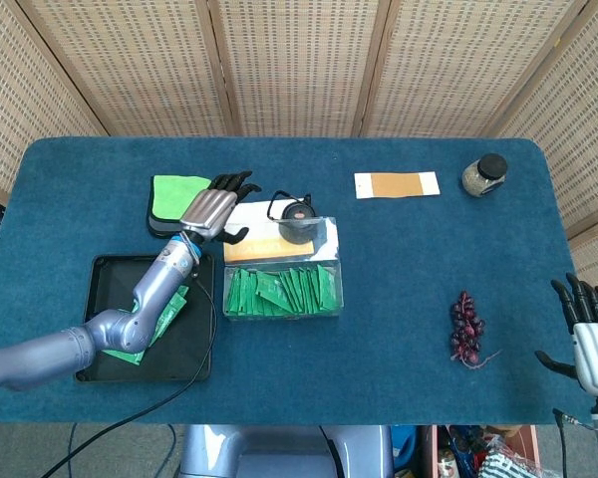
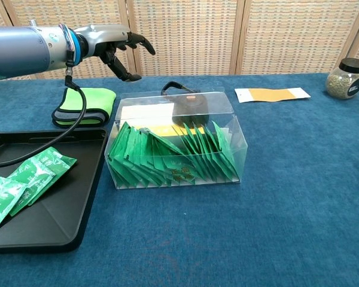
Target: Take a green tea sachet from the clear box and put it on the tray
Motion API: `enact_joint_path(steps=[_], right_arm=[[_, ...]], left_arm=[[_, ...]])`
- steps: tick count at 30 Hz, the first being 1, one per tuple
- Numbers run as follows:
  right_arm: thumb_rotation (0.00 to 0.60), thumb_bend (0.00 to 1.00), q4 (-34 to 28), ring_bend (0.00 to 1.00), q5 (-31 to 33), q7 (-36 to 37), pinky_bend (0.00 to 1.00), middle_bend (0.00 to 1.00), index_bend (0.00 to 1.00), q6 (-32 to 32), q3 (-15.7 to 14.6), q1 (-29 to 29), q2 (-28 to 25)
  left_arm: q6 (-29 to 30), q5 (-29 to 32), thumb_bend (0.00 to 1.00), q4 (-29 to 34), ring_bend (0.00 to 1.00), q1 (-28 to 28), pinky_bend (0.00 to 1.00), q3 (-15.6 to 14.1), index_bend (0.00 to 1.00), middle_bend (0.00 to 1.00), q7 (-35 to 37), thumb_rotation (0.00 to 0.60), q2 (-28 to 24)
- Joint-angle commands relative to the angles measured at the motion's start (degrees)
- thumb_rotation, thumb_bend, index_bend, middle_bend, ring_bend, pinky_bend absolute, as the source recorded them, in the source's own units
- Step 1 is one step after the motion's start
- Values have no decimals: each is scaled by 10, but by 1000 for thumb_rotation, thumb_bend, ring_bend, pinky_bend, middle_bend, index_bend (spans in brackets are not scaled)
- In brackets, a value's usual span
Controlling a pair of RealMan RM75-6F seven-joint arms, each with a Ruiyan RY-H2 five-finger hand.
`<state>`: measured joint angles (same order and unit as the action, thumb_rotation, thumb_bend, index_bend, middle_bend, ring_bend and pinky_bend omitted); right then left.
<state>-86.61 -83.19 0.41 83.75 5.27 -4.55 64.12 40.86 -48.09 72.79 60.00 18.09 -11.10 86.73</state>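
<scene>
Because the tray [image 2: 78,230] sits closest to the robot, on its left side, it is easy for the left arm to drop things there, and some green sachets [image 2: 24,179] already lie flat in it. Just beside the tray, a little further in, stands the clear box [image 2: 234,156]. It is full of more green sachets [image 2: 167,158], all standing on edge in a row, so one can be pinched from the top. The box has no lid on, so a hand can go straight in. The left hand [image 1: 211,211] hangs in the air above the far left corner of the box, between the box and a folded green cloth [image 1: 175,191]. Its fingers are spread and a bit bent, and it holds nothing. I think it is getting ready to go down for a sachet, so this try is just at its start. The right hand [image 1: 590,334] waits far off at the near right edge of the table, open too and holding nothing, out of the way. A bunch of dark grapes [image 1: 467,330] lies near it. Behind the box is a small black round thing [image 1: 296,219]. At the far side lie a flat white and tan packet [image 1: 397,184] and a little jar [image 1: 485,175] with a black lid.
</scene>
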Motion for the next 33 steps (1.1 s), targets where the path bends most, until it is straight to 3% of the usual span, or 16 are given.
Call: enact_joint_path(steps=[1,9,14,18,33], right_arm=[[600,0,0,0,0,1,0,0,0,0,0,0,0],[600,0,-2,0,-2,4,0,0,0,1,-1,0,-2],[600,0,-3,0,-3,5,0,0,0,1,-1,0,-3],[600,0,-4,0,-3,5,0,0,0,1,-2,0,-3],[600,0,1,0,6,19,0,0,0,-4,1,1,-7]], left_arm=[[12,-28,402,11,0,-9,0,-1,174,0,18,600,-7],[32,-140,403,90,0,-37,0,-23,186,0,59,600,-56],[45,-224,402,131,0,-46,0,-49,277,0,78,600,-71],[50,-261,402,128,0,-41,0,-62,338,0,79,600,-56],[11,-228,402,55,0,6,0,-68,381,0,10,600,40]])
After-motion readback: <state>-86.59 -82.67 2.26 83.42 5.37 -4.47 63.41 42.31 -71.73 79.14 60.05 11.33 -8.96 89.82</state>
